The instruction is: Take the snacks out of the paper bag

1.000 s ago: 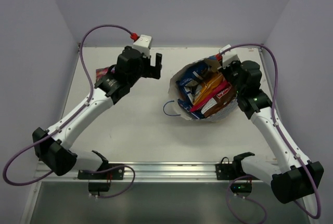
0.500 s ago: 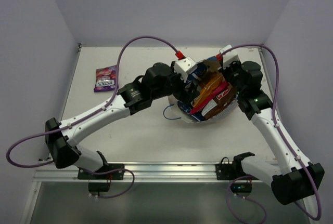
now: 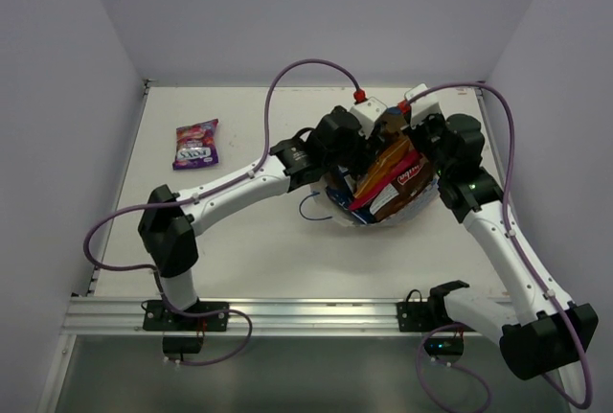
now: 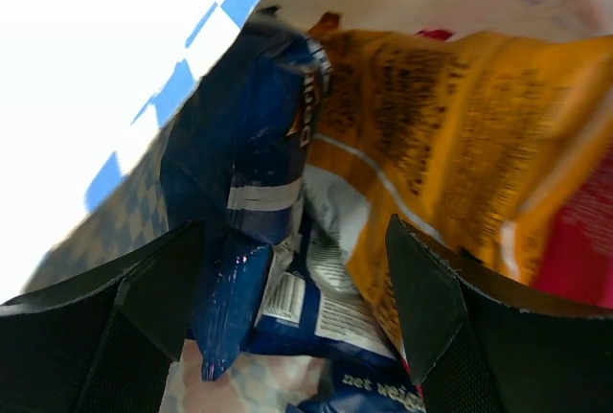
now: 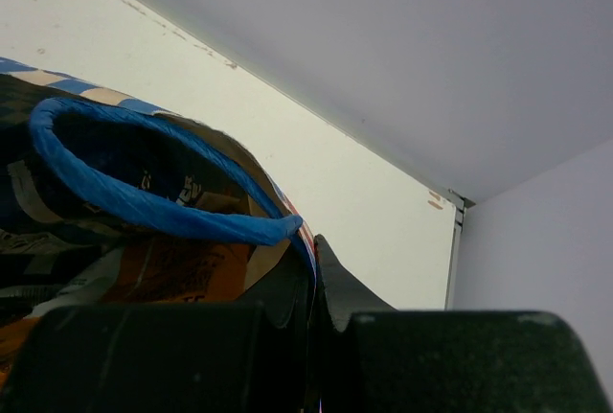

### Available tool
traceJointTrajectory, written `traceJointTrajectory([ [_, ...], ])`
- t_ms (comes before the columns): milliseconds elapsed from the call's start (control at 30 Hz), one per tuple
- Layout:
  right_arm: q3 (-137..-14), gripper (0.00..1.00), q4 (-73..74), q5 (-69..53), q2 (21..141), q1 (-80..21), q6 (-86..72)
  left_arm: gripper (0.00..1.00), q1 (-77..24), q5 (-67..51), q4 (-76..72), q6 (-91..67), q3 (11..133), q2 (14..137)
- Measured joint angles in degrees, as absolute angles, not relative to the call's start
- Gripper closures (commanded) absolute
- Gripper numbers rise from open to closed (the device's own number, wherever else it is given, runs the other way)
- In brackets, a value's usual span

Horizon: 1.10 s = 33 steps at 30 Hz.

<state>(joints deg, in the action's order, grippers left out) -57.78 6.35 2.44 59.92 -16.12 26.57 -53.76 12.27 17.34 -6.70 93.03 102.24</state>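
Well to the left of the paper bag (image 3: 343, 214), the small pink-purple packet (image 3: 195, 143) lies flat and alone on the worktop (image 3: 249, 240). It is the only snack outside the bag. Within the last second the left arm has swung away from that packet, crossed the worktop and pushed its left pincer (image 4: 292, 274) into the left side of the bag's mouth. This suggests one packet is finished with and the next pick is beginning. The pincer is released, its jaws spread wide with nothing yet between the pads. They straddle a small blue packet (image 4: 244, 173) standing on edge against the bag's checkered left wall, and under it a blue-white packet (image 4: 326, 308) with printed panels. These two look like the nearest candidates for a grasp, though a close from here might catch both at once. Further right inside the bag, the orange-yellow packet (image 4: 450, 126) leans across the middle. The large pink-red packet (image 3: 410, 173) lies just beside it, and the brown-and-white chip bag (image 3: 395, 204) sits at the near right of the pile, so five snacks appear to remain inside. At the bag's right rim the right pincer (image 5: 316, 274) has not moved. It is clenched on the paper edge just beside the blue cord handle (image 5: 144, 207), apparently holding the mouth open and the bag steady for the other arm.
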Motion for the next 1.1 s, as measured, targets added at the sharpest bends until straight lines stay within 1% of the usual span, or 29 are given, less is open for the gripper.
traceJointTrajectory([
  [133,-57.6,1.00,6.4,2.0,59.8,-16.1,26.5,0.19,-53.1,14.6,17.3,-6.4,94.0,105.0],
  [233,-57.1,1.00,6.5,2.0,59.6,-16.1,26.5,0.24,-52.4,16.5,17.0,-6.4,95.0,107.4],
  [333,-56.6,1.00,6.4,2.0,59.3,-16.1,26.5,0.38,-51.6,17.6,16.3,-6.4,95.0,109.0],
  [367,-56.5,1.00,6.5,2.0,59.2,-16.0,26.5,0.52,-51.4,17.8,15.9,-6.5,95.0,109.5],
  [433,-56.3,1.00,6.4,2.0,59.1,-15.9,26.5,0.64,-50.8,18.1,15.5,-6.5,95.3,110.2],
  [467,-56.1,1.00,6.4,2.0,59.1,-15.9,26.5,0.80,-50.6,18.2,15.2,-6.4,95.6,110.6],
  [567,-55.9,1.00,6.2,1.8,59.0,-15.9,26.3,1.00,-50.3,17.5,14.5,-6.4,96.4,111.5],
  [700,-55.8,1.00,5.9,1.8,59.0,-16.0,26.1,1.00,-50.4,15.6,14.9,-6.2,96.5,111.2],
  [833,-55.8,1.00,5.3,2.0,59.0,-16.0,25.9,1.00,-50.5,11.5,18.0,-6.3,96.4,108.2],
  [933,-55.8,1.00,4.7,2.2,59.0,-16.1,25.9,1.00,-50.7,7.1,22.6,-6.6,96.3,102.8],
  [1100,-55.8,1.00,4.7,4.2,59.4,-16.1,26.0,1.00,-51.3,1.9,27.1,-8.1,96.2,87.9],
])
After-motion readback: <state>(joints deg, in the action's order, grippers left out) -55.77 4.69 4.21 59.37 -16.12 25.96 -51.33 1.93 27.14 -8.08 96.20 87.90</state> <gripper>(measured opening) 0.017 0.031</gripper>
